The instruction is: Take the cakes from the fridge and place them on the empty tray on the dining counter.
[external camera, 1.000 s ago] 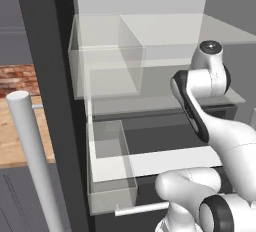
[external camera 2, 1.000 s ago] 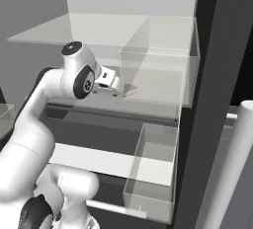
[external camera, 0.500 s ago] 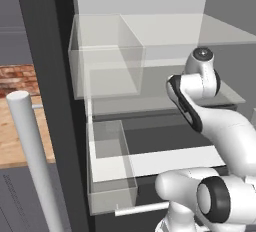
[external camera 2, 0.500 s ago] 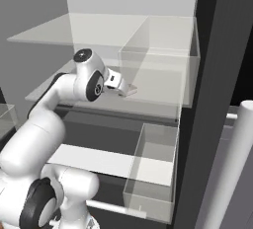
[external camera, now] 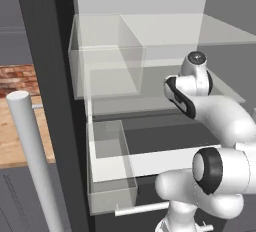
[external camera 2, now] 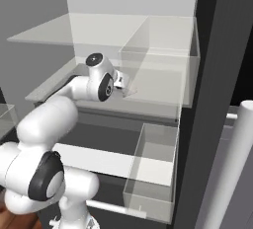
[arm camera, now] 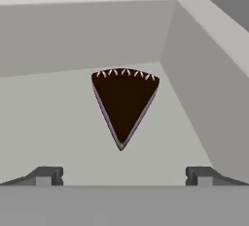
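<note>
Past the open door I see a red brick wall above a wood-topped counter (pale planks).

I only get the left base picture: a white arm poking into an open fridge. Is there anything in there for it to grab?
Observer: Yes. The hand view looks straight at a dark chocolate cake wedge lying on a pale shelf, its tip pointing toward the camera.
Operator: Is it holding it?
Observer: No. The gripper is open, its two fingertips spread wide, and the wedge lies beyond them, untouched.
Operator: Where is the hand? The arm blocks it for me.
Observer: The right base view shows the gripper reaching in over the middle shelf of the fridge, beside a clear bin.
</note>
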{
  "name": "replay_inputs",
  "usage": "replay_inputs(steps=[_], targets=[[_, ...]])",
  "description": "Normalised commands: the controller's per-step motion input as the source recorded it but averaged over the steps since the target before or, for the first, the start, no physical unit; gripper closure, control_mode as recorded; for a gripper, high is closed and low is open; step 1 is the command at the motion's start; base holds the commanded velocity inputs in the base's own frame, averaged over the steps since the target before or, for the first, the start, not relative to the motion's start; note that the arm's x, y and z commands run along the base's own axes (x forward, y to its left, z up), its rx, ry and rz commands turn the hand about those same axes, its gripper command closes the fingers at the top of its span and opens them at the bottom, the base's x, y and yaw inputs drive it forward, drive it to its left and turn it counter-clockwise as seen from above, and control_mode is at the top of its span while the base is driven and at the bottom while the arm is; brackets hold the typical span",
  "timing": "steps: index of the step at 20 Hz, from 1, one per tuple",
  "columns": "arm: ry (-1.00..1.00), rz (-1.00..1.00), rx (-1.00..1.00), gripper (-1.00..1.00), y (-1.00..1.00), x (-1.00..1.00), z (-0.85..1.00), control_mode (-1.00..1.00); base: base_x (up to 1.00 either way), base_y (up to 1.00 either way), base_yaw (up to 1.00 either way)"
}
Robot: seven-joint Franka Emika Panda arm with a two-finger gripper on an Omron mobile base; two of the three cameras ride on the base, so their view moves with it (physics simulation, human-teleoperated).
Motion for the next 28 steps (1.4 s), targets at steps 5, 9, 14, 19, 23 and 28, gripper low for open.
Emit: replay_inputs(steps=[5,9,14,19,23,28], targets=[[0.0,0.0,0.0,-1.0,-0.21,0.55,-0.18,-1.0,0.0,0.0,0.0],[0.0,0.0,0.0,-1.0,-0.1,0.57,-0.21,-1.0,0.0,0.0,0.0],[0.0,0.0,0.0,-1.0,-0.08,0.48,-0.2,-1.0,0.0,0.0,0.0],[0.0,0.0,0.0,-1.0,-0.08,0.32,-0.2,-1.0,0.0,0.0,0.0],[0.0,0.0,0.0,1.0,-0.01,0.23,-0.24,-1.0,0.0,0.0,0.0],[0.0,0.0,0.0,1.0,0.0,0.09,-0.18,-1.0,0.0,0.0,0.0]])
